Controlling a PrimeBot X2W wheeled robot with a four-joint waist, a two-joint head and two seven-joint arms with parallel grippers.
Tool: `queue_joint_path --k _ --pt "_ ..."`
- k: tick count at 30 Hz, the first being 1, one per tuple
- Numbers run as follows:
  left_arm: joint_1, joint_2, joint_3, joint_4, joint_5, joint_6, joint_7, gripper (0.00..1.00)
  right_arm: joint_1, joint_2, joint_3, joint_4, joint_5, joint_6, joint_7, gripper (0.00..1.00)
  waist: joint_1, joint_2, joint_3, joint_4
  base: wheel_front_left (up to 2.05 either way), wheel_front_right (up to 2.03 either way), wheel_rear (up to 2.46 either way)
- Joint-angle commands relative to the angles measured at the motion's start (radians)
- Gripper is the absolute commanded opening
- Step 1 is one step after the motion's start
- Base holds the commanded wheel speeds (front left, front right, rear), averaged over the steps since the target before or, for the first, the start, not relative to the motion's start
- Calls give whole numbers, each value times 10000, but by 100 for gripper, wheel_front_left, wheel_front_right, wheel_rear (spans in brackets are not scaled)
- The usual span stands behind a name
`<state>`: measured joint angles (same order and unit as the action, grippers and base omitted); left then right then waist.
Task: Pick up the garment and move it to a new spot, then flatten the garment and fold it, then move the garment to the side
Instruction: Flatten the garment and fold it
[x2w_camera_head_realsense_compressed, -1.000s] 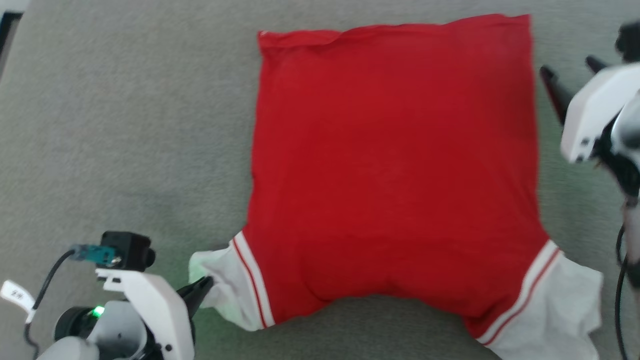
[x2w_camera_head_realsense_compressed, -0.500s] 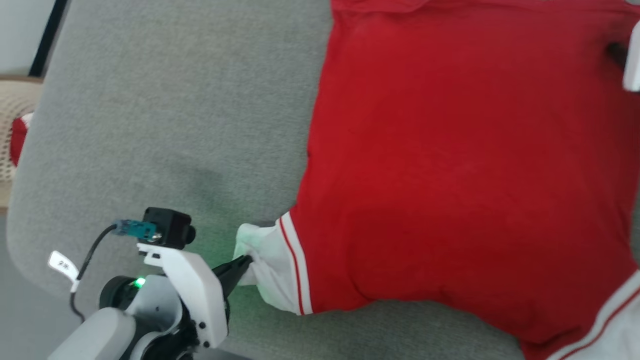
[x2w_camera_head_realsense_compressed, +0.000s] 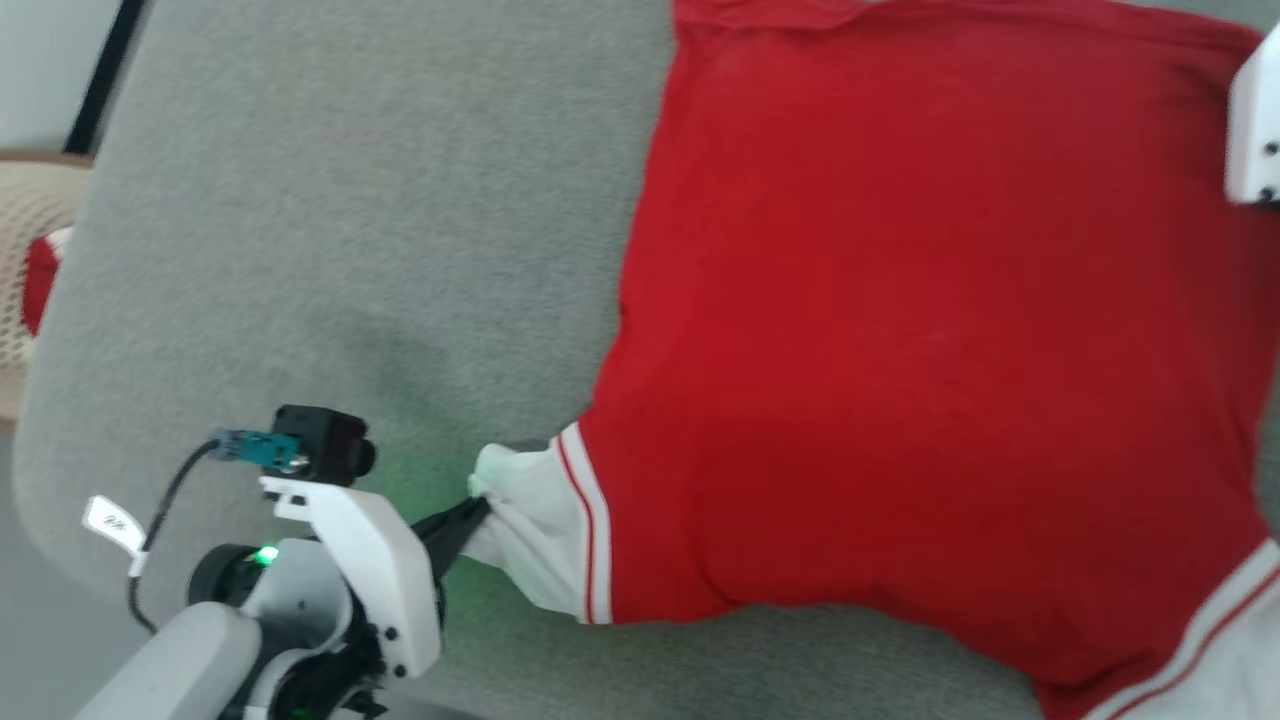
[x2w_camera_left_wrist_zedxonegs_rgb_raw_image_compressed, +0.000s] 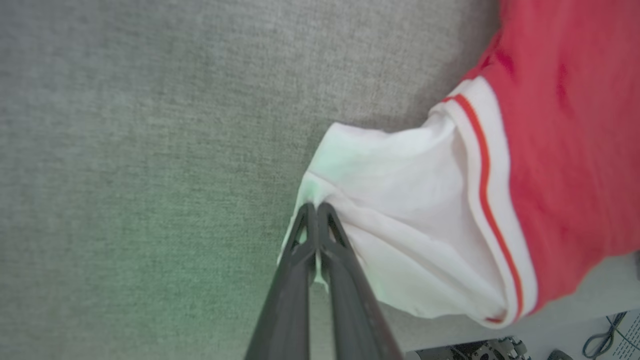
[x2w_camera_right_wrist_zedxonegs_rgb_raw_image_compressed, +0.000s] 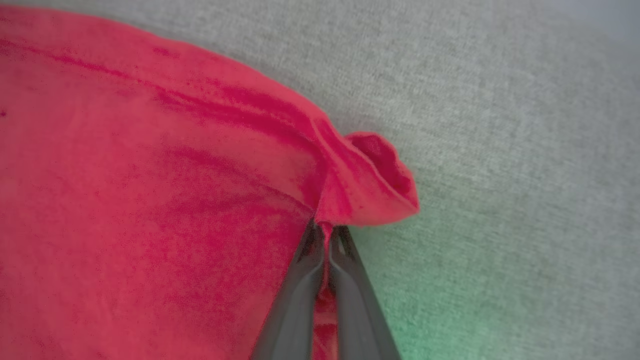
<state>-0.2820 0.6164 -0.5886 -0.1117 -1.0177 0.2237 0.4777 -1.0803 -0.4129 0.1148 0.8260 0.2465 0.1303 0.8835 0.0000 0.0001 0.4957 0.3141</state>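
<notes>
Pad (x2w_camera_head_realsense_compressed: 350, 200): grey woven cloth, a little fuzzy, with a rounded near-left corner.
Tag (x2w_camera_head_realsense_compressed: 112, 523): small white slip on the left arm's cable; writing too blurred to read.
Left gripper (x2w_camera_left_wrist_zedxonegs_rgb_raw_image_compressed: 316, 206): smooth dark fingers clenched on the white sleeve end, near the pad's front edge.
Garment (x2w_camera_head_realsense_compressed: 900, 350): soft bright red cloth, flat on the pad's right half; thin red stripe on the white trim.
Right gripper (x2w_camera_right_wrist_zedxonegs_rgb_raw_image_compressed: 324, 227): pinching a bunched red corner.

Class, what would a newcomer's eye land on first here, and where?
The bright red garment lies spread on the grey surface, across the right of the head view. The left gripper pinches its white sleeve end at lower left; the right gripper is shut on a bunched red corner.
</notes>
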Motion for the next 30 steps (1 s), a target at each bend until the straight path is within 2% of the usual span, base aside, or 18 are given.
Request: queue_joint_path --k 1,9,11,12,14,17,23,25,28,30 --pt "134 139 110 25 -65 115 -56 0 1637 28 531 412 342 7 424 0 0 -1 -232 -352 0 0 0" --pt "544 718 477 -316 -116 510 -52 0 3687 -781 2133 -2823 2506 5 1156 0 0 -1 -894 -1464 0 0 0" --pt "663 825 507 -422 -114 579 -12 0 4362 -918 2205 -3811 3018 5 1499 0 0 -1 -1048 -1706 0 0 0" --pt "663 825 507 -422 -114 579 -12 0 4362 -918 2205 -3811 3018 5 1499 0 0 -1 -1048 -1706 0 0 0" --pt "792 994 556 -554 -116 689 31 0 5462 -1153 2117 -5277 3515 5 2101 0 0 -1 -1275 -2018 0 0 0" --pt "901 1093 564 -697 -73 801 79 0 6590 -1255 1787 -6751 3840 4 2709 0 0 -1 -1473 -2265 0 0 0" --pt "1024 1204 594 -906 -123 945 174 0 9242 -926 734 -9172 3867 2 3673 0 0 -1 -1718 -2543 0 0 0" --pt "1013 1225 610 -949 -128 992 194 0 10061 -525 383 -9629 3753 2 3682 0 0 -1 -1733 -2571 0 0 0" --pt "983 1219 605 -972 -130 992 179 0 10796 20 -39 -9763 3217 2 3181 0 0 -1 -1710 -2580 0 0 0" --pt "939 1187 625 -973 -166 959 164 0 10972 458 -191 -9373 2799 2 2542 0 0 -1 -1676 -2589 0 0 0"
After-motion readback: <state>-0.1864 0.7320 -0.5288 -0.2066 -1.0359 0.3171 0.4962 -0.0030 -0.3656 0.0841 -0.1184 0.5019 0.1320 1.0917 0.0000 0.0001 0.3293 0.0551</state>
